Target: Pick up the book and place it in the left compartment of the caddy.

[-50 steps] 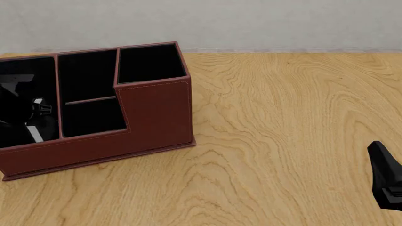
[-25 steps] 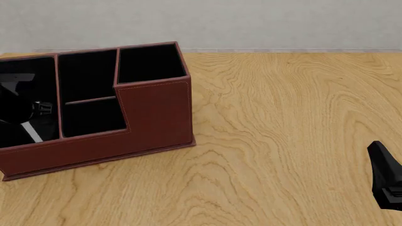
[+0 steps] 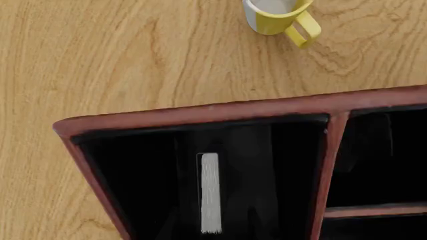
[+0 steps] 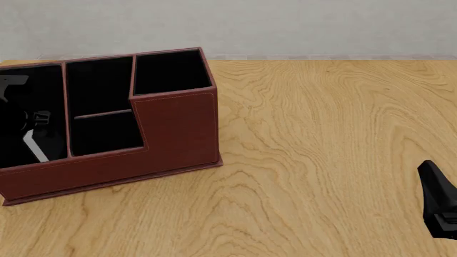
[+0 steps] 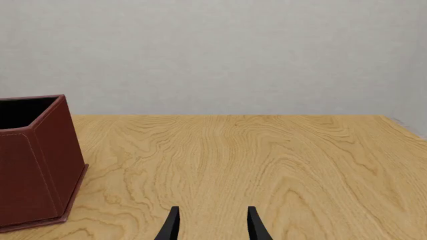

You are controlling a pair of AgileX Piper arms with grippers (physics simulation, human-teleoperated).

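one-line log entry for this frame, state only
book: standing on edge in left compartment of caddy | left gripper: above compartment, state unclear | right gripper: open, idle

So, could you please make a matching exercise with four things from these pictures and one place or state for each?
Things:
1. book
2. yellow mug
3. right gripper
4. tall square section

Places or states:
A. open, above bare table
B. inside the left compartment
C. holds nothing
D. on the table outside the caddy

Pairs: 1-B, 2-D, 3-A, 4-C

Book prob. upright in caddy's left compartment; yellow mug beyond.
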